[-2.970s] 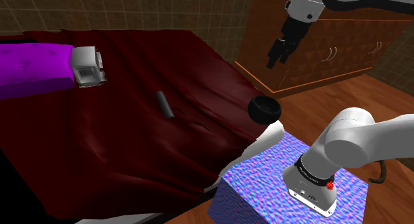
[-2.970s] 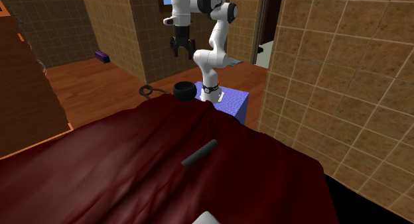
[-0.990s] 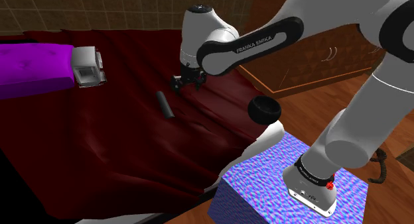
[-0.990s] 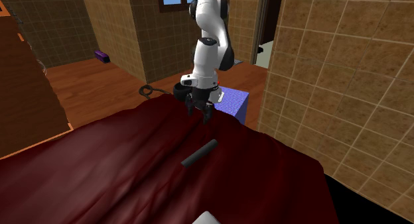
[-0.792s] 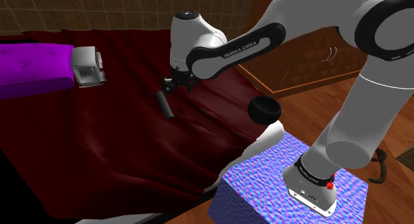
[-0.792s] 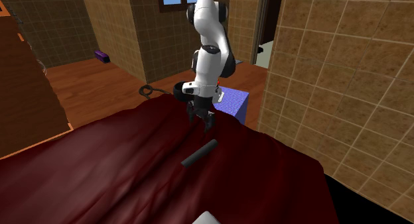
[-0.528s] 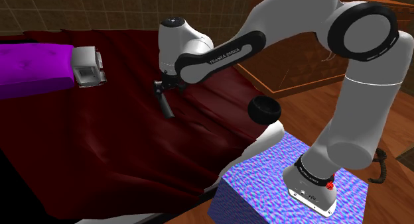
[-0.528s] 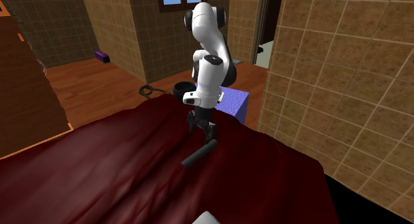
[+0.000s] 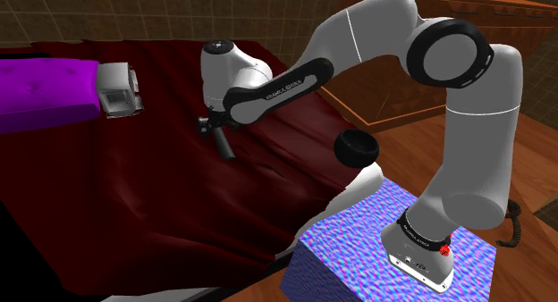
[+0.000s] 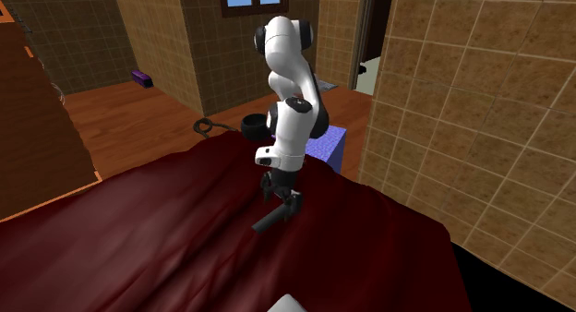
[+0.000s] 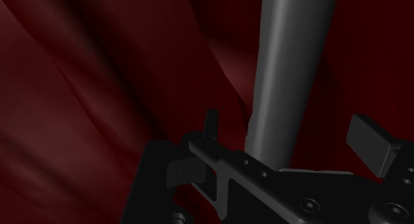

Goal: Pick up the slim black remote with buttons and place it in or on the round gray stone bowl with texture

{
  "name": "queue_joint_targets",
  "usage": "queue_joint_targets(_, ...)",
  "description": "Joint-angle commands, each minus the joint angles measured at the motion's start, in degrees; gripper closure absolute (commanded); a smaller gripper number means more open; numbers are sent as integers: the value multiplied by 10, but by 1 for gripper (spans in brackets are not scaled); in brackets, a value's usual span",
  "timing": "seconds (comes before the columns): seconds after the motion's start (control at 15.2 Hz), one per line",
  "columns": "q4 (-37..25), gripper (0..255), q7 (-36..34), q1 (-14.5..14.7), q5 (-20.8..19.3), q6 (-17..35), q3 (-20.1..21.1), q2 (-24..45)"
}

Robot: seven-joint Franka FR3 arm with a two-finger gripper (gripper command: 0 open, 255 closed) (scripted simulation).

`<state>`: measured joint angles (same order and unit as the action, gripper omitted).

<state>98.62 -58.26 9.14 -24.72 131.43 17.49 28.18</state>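
On the red cover (image 9: 161,184), tool (image 9: 213,126) wide astride grey remote (image 9: 226,148).

Glossy white arm (image 9: 465,157), rounded shells, black rings at each joint. The link next to the gripper (image 9: 215,128) carries a black band with white lettering (image 9: 268,93) reading FRANKA EMIKA. The gripper is all black. Its body, just behind the fingers (image 11: 371,144), shows small round screw heads (image 11: 308,204). The finger ends are blocky and flat-faced. At the end farthest from the gripper there is a round white base (image 9: 420,247) with a small red dot (image 9: 444,251), and a looped black cable (image 9: 514,227) beside it. The stand (image 9: 344,242) is a box in a rippled blue-violet pattern.
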Motion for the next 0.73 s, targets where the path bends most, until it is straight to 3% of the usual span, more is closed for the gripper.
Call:
queue_joint_targets(0.0,-3,0,-3,1,-6,10,-4,13)
queue_joint_targets(0.53,-4,0,-4,2,-7,12,-5,16)
queue_joint_targets(0.59,-4,255,-4,2,-7,12,-5,16)
queue_joint_targets(0.66,-4,255,-4,2,-7,12,-5,16)
